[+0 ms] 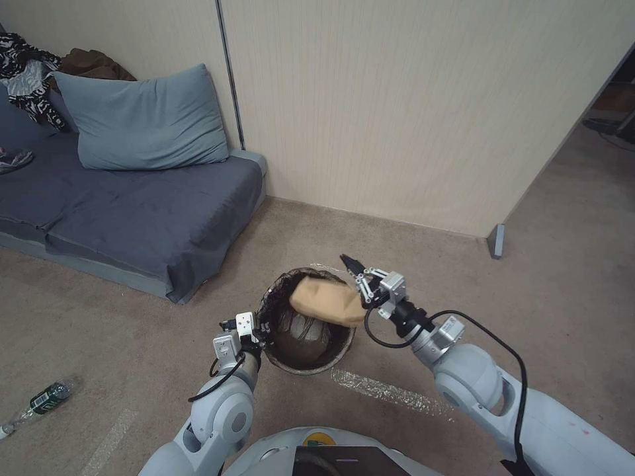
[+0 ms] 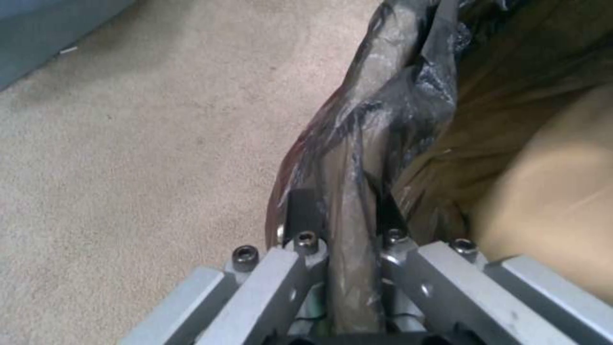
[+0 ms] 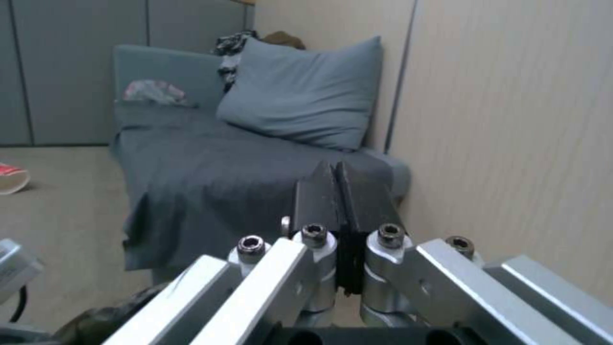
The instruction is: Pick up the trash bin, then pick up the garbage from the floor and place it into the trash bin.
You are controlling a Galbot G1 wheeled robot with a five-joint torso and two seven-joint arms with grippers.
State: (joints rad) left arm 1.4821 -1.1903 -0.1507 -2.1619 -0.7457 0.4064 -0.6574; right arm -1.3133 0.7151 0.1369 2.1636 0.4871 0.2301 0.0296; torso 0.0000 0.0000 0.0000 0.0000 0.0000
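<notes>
Carpeted floor; left fingers [image 2: 300, 215] clamp trash bin [image 1: 284, 357] rim.

Pale grey rounded arms, black looping cables, silver linkages with hex screws, black jaws

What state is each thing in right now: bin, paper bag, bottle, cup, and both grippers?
Trash bin: upright, liner over its rim, held at the rim.
Left gripper: shut on the bin's rim and liner.
Right gripper: shut, holding nothing, beside the bin's far rim.
Paper bag: crumpled, falling into the bin.
Bottle: on its side on the carpet.
Paper cup: tipped over on the floor.
</notes>
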